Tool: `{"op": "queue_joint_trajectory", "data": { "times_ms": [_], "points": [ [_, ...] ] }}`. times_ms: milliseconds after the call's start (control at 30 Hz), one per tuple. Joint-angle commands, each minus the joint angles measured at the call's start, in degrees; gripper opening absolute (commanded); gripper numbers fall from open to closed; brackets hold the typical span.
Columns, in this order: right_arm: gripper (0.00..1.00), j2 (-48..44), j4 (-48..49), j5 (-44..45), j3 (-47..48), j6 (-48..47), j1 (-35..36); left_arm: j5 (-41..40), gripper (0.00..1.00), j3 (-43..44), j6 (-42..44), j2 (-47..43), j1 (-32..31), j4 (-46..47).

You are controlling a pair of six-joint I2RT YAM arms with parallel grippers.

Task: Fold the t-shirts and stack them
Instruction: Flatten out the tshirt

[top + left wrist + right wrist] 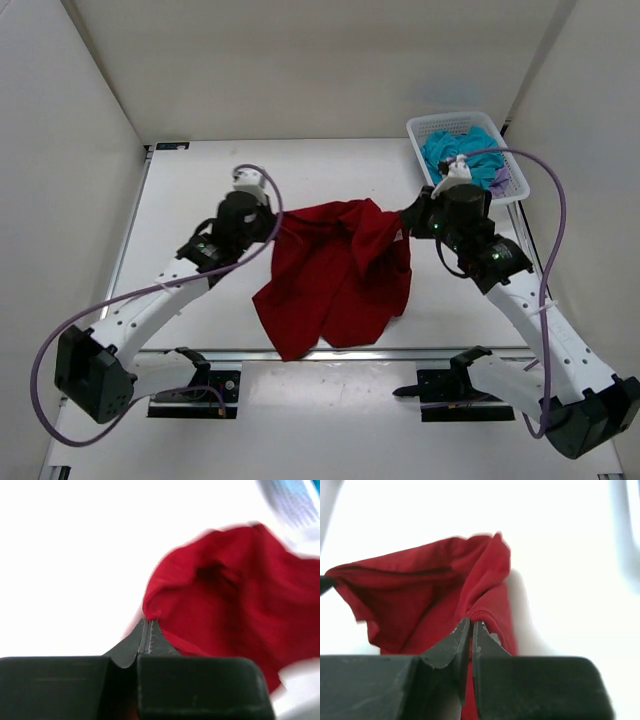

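Left arm: it reaches from its base at the near left corner forward and inward over the white table (190, 190), elbow low and wrist turned toward the centre. The left gripper (276, 224) is fully closed on one upper corner of the red soft cloth t-shirt (335, 280). In the left wrist view its two black fingers (134, 644) meet with only a fold of red fabric pinched at the tips.

Right arm: it mirrors this pose from the near right corner, with its wrist pointing left. The right gripper (405, 222) is likewise clamped on the opposite upper corner of the same garment. The right wrist view shows the tips pressed together on a rolled red edge.

The red t-shirt hangs bunched between the two grippers at the table centre, and its lower part drapes toward the near edge.

Container: a white plastic lattice basket (416, 138) stands at the far right corner of the table, just behind the right wrist. It holds the crumpled teal-blue cloth t-shirt (450, 150). The pale lavender-purple cloth t-shirt (501, 181) shows at the basket's near right corner.
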Motion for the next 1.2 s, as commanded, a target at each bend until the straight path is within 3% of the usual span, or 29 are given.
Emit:
{"op": "queue_joint_trajectory", "data": {
  "times_ms": [0, 133, 267, 367, 467, 667, 733, 833, 967, 1000, 1033, 1067, 1100, 1133, 1167],
  "points": [
    [0.00, 3.52, -2.47, 3.54, 9.26, -3.74, 2.19, 3.51, 0.00, 1.65, 3.85, -3.76, 10.23, -5.88],
    [0.00, 9.42, -2.91, 3.03, 17.01, -5.77, 2.03, 6.60, 0.00, 5.43, 4.39, -4.20, 19.75, -7.99],
    [0.00, 11.97, -3.78, 2.14, 21.76, -6.74, 2.98, 6.17, 0.00, 8.68, 5.80, -5.25, 20.47, -9.23],
    [0.00, 11.71, -7.47, 7.14, 29.12, -9.20, 10.96, 4.93, 0.00, 11.32, 7.55, -4.99, 20.47, -11.41],
    [0.00, 10.74, -8.45, 14.79, 30.56, -10.35, 15.20, 6.42, 0.00, 14.31, 8.35, -2.54, 22.05, -13.53],
    [0.00, 15.73, -0.98, 0.76, 21.96, -7.89, 0.99, 5.99, 0.00, 15.97, 6.07, 6.60, 25.48, -8.80],
    [0.00, 20.03, 2.88, -2.94, 21.60, -6.40, -3.84, 4.24, 0.00, 19.92, 6.94, 13.60, 24.96, -8.17],
    [0.00, 28.63, 6.14, -7.95, 26.40, -5.69, -7.98, 2.65, 0.00, 32.91, 8.51, 26.16, 23.90, -11.84],
    [0.00, 43.13, 5.89, -11.12, 40.38, -4.63, -11.42, 0.01, 0.03, 58.19, 10.37, 42.96, 21.53, -20.99],
    [0.01, 47.96, 3.01, -11.56, 47.54, -4.81, -11.60, -0.08, 0.07, 62.70, 10.80, 44.30, 21.26, -23.10],
    [0.05, 50.44, -1.46, -12.09, 55.96, -5.16, -11.86, -0.08, 0.20, 63.79, 10.90, 45.71, 21.17, -23.38],
    [0.14, 54.99, -3.76, -12.53, 60.48, -5.59, -11.86, -0.08, 0.29, 63.80, 10.98, 45.29, 21.17, -23.38],
    [0.23, 58.95, -8.83, -12.79, 68.88, -6.47, -11.51, 0.71, 0.43, 60.84, 10.46, 44.33, 21.96, -21.90],
    [0.26, 60.82, -13.06, -12.36, 75.58, -7.52, -11.25, 2.37, 0.60, 59.07, 9.41, 42.40, 23.18, -19.62],
    [0.32, 62.58, -14.84, -11.92, 79.56, -8.66, -10.29, 3.69, 0.64, 54.87, 8.36, 40.38, 23.54, -17.95]
  ]
}}
